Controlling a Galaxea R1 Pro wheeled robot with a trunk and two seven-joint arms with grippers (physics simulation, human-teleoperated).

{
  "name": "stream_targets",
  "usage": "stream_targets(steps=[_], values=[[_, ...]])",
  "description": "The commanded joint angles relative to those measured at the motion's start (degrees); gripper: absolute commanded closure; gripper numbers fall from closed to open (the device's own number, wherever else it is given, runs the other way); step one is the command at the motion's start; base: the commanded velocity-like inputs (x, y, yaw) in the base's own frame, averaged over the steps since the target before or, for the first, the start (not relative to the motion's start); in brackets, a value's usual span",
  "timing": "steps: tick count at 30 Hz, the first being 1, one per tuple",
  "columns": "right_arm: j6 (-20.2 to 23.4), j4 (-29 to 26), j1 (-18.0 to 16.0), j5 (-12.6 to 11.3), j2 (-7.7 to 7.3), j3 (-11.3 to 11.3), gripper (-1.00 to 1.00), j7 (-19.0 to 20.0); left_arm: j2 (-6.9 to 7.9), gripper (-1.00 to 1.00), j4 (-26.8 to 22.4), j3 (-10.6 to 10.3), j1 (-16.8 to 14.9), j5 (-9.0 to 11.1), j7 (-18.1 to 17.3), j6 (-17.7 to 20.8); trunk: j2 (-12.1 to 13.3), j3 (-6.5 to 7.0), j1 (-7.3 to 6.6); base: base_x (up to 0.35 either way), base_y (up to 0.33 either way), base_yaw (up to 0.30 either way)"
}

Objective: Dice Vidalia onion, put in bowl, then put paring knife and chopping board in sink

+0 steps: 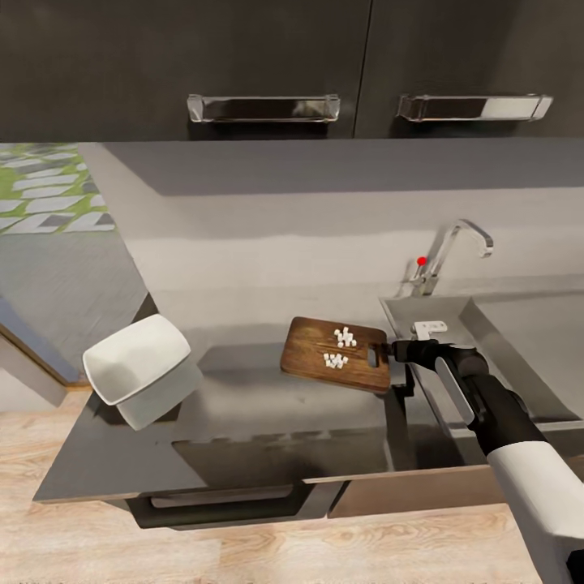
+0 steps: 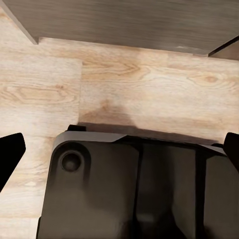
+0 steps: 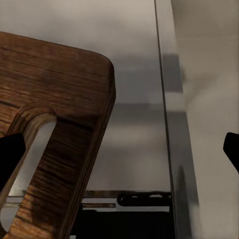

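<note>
The dark brown chopping board point(image 1: 312, 357) lies at an angle on the glossy dark countertop point(image 1: 243, 405), its slot-handle end beside the sink's point(image 1: 454, 312) left rim. Two small clusters of white diced onion point(image 1: 344, 336) sit on the board. My right gripper point(image 1: 401, 367) is at that handle end, open. In the right wrist view the board's point(image 3: 59, 99) slotted corner lies between the widely spread fingers of that gripper point(image 3: 119, 154). The white squarish bowl point(image 1: 136, 358) stands at the counter's left. My left gripper point(image 2: 119, 152) is open over the floor. The paring knife is out of view.
A curved chrome tap point(image 1: 458, 243) with a red-tipped lever stands behind the sink. Dark wall cabinets with chrome handles point(image 1: 264, 107) hang above. Below the counter's front edge are a drawer point(image 1: 219, 499) and pale wood floor point(image 2: 124, 84); the robot's dark base point(image 2: 134, 189) shows in the left wrist view.
</note>
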Motion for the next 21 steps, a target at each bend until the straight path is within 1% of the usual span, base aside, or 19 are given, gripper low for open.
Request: stream_targets(steps=[1, 6, 21], values=[[0.25, -0.06, -0.05, 0.02, -0.05, 0.09, -1.00, 0.10, 0.03, -1.00, -0.06, -0.18, 0.01, 0.49, 0.34, -0.15, -0.11, -0.19, 0.03, 0.003, 0.005, 0.000], [0.25, -0.06, -0.06, 0.02, -0.05, 0.09, -1.00, 0.10, 0.03, -1.00, -0.03, -0.18, 0.00, 0.50, 0.34, -0.15, -0.11, -0.64, 0.03, 0.001, 0.078, 0.000], [0.25, -0.06, -0.06, 0.02, 0.03, 0.17, -1.00, 0.10, 0.03, -1.00, 0.04, -0.18, 0.00, 0.50, 0.34, -0.15, -0.11, -1.97, 0.03, 0.000, 0.003, 0.000]])
